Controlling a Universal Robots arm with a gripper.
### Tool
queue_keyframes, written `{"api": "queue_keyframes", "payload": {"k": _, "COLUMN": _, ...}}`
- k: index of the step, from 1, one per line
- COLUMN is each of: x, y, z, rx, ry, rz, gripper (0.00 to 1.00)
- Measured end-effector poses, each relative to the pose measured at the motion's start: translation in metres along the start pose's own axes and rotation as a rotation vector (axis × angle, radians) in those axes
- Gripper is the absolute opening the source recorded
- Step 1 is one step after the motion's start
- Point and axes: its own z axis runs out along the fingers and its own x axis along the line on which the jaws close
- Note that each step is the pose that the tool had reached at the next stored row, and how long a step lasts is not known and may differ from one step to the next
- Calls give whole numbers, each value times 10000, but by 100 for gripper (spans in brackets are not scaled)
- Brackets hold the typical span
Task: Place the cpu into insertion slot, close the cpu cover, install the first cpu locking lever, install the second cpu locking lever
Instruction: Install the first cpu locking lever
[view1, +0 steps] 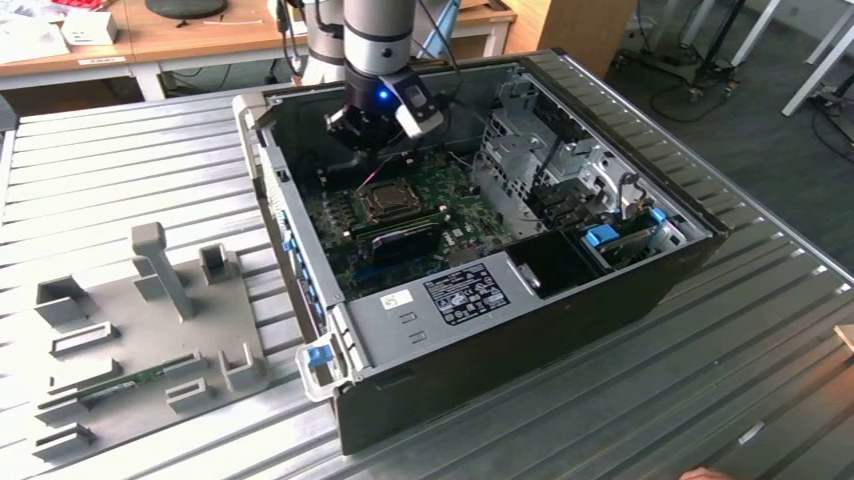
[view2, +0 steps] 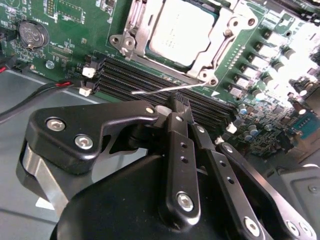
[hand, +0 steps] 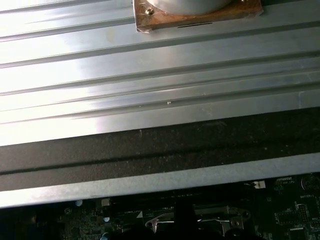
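**Pincer closed at the socket lever**

Fingers of the one gripper (view2: 181, 105) are drawn together with nothing seen between them. Their tips sit just beside a thin silver locking lever (view2: 165, 90); contact cannot be judged. That lever stands out at a slant over the long black memory slots (view2: 130, 77), four as far as they can be counted.

Beyond them the cpu (view2: 182, 30) lies flat in the insertion slot (view2: 125, 42), and the cpu cover (view2: 227, 37) is down around it, the chip's grey top showing through its window. One coin cell (view2: 32, 34) sits off to one side on the green board.

In the exterior view the gripper (view1: 378, 140) hangs inside one open computer case (view1: 641, 290) on a ribbed metal table (view1: 120, 170). A black-and-white label (view1: 461, 295) inside the case is too small to read. To the exterior view's left, one grey fixture tray (view1: 134, 330) holds a narrow green strip (view1: 127, 384).
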Motion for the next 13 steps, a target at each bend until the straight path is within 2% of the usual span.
{"api": "queue_keyframes", "payload": {"k": 13, "x": -47, "y": 8, "z": 30, "rx": -29, "ry": 5, "rz": 4, "gripper": 10}}
